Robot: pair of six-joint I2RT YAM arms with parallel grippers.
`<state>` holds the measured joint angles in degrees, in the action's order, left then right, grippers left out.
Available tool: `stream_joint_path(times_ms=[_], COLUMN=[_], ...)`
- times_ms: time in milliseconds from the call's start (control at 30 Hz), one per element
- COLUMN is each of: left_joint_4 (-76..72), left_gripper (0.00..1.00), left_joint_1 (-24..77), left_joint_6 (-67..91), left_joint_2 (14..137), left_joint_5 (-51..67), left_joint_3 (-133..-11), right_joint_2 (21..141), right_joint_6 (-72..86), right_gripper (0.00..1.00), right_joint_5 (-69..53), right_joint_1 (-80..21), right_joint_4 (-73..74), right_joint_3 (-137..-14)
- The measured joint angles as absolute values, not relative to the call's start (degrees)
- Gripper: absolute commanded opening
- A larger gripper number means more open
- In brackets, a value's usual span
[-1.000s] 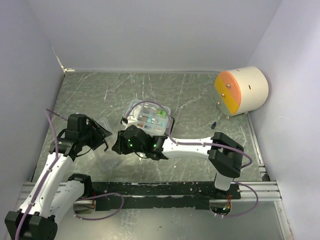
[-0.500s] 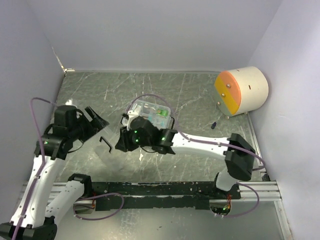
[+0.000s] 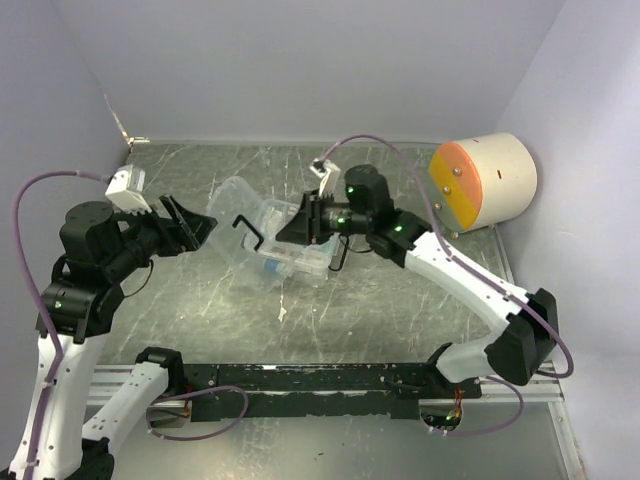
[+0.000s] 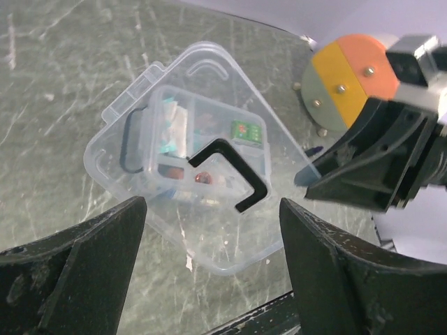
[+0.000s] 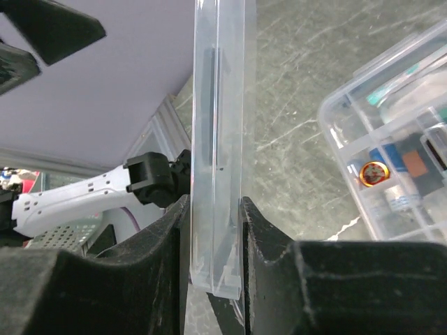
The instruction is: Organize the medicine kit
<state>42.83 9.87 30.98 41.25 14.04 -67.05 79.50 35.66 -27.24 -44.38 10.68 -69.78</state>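
Medicine kit (image 3: 297, 258) sits mid-table (image 3: 180, 170), askew to the table edges, corners pointing diag. The base lies flat w/ its open top facing up. The clear lid (image 3: 232, 215) is off the base, held up in the air by the right tool. Its face w/ the black handle (image 3: 247, 228) points toward the left arm.

Long axis is hard to call. In the left wrist view the outline looks near square, so can't say which side is longer.

Right tool (image 5: 216, 202) is clamped on the lid's edge, one finger on each face. The lid shows edge-on there, as a thin vertical strip. Left tool (image 4: 211, 202) is spread wide, held above the table and apart from the kit, facing the lid.

The divided tray (image 5: 391, 150) shows in the base. It holds small items, one orange and round, one green. The rest is blurred through the plastic, no ID possible. The base is cut off at the right wrist frame edge.

Cream-and-orange cylinder (image 3: 485, 183) lies at the far right corner, well apart from the kit.
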Motion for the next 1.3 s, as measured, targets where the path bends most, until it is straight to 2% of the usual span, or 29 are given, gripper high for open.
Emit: stream_joint_path(times_ms=[200,433,767,933,1200,1300], left_joint_4=[37.6,27.2,22.5,21.5,13.5,10.7], left_gripper=[0.91,1.0,0.99,0.85,0.51,0.47], left_joint_1=[9.9,9.9,9.8,9.8,9.8,9.8], left_joint_6=[23.7,19.9,18.3,19.7,29.1,32.3], left_joint_2=[46.6,53.3,60.0,59.6,57.1,55.1], left_joint_5=[23.6,30.6,42.5,52.2,62.7,64.4], left_joint_3=[-67.9,-68.8,-69.9,-69.8,-63.3,-61.7], right_joint_2=[75.0,68.3,66.2,65.3,65.2,65.6], right_joint_6=[31.9,31.0,30.7,29.1,26.7,26.6], right_gripper=[0.17,0.17,0.15,0.15,0.16,0.16], right_joint_5=[-38.9,-47.3,-56.0,-60.9,-64.7,-65.7], right_joint_1=[-34.4,-29.7,-23.9,-23.8,-23.7,-23.2], right_joint_4=[15.2,15.3,14.9,14.9,15.7,15.7], right_joint_3=[-71.9,-70.3,-70.1,-70.1,-70.8,-71.1])
